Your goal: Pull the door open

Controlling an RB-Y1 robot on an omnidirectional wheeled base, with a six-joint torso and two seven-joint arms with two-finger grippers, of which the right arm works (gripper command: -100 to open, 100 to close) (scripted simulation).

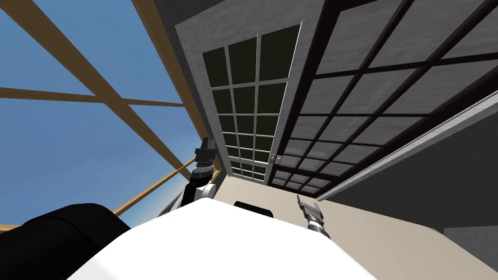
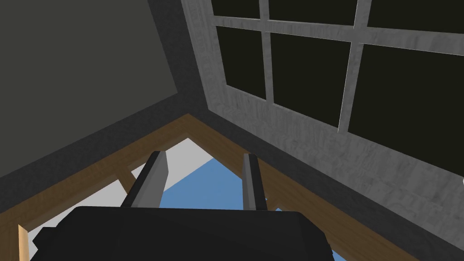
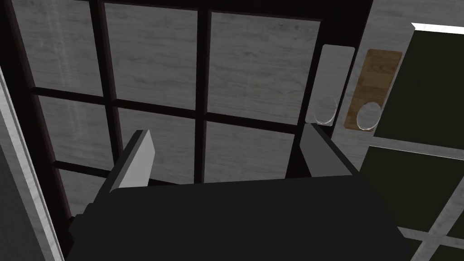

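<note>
Head, left wrist and right wrist views of a double door. The light grey-framed door leaf with dark panes (image 1: 253,97) stands ahead and slightly to the left. The dark-framed door leaf with pale grey panels (image 1: 364,97) adjoins it on the right, and the two meet at a central seam. On either side of this seam sit a narrow grey handle plate with a round knob (image 3: 328,86), on the dark-framed leaf, and a brown handle plate with a round knob (image 3: 371,90), on the light-framed leaf. The right gripper (image 3: 225,131) faces the dark-framed leaf with its fingers spread wide and nothing between them. One finger (image 3: 317,145) lies just below the grey plate's knob, and contact cannot be judged. In the head view the right gripper (image 1: 310,201) is low, over the beige floor (image 1: 389,233). The left gripper (image 1: 208,143) is raised near the lower outer corner of the light-framed leaf, beside the brown wooden beams (image 1: 97,87) set against blue. Its fingers (image 2: 156,176) are parted and hold nothing.
</note>
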